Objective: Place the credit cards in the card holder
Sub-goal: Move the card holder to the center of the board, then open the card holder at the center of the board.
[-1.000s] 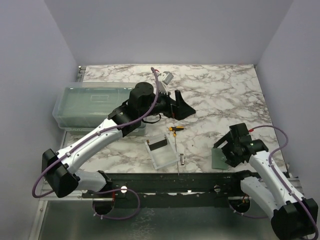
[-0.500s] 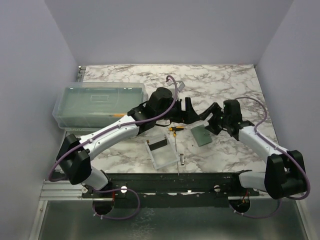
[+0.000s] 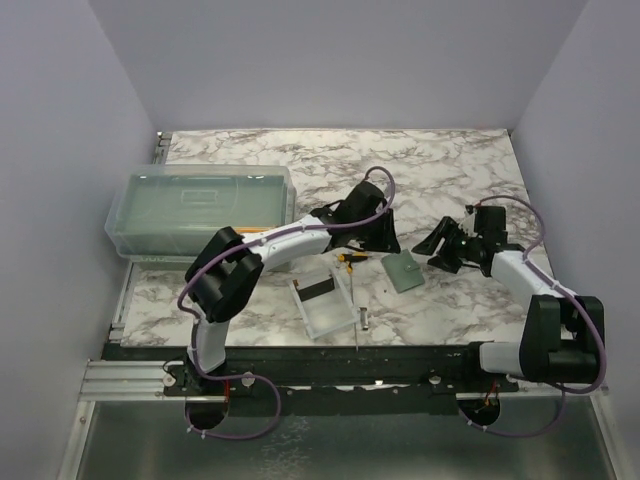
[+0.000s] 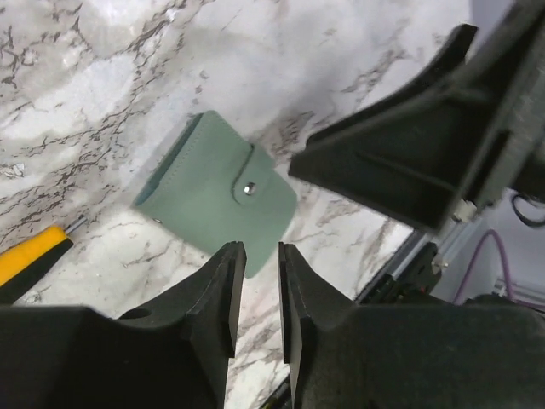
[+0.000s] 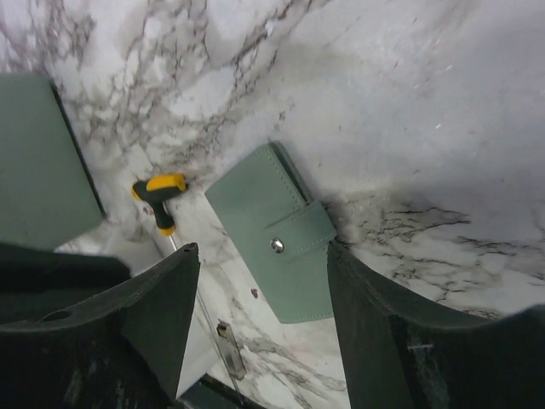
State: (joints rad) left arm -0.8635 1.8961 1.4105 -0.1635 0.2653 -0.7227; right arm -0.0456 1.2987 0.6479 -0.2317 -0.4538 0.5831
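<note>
Card holder (image 3: 403, 270) beside right gripper (image 3: 436, 252)

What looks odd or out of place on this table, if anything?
Nothing is spilled or broken. The card holder lies at a slant with its snap flap shut, though cards are meant to go inside. An orange-handled tool lies loose near the clear tray and seems unrelated to cards.

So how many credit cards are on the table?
1 clearly visible: a black card lying in the small clear tray near the front edge. More may be hidden from view.
</note>
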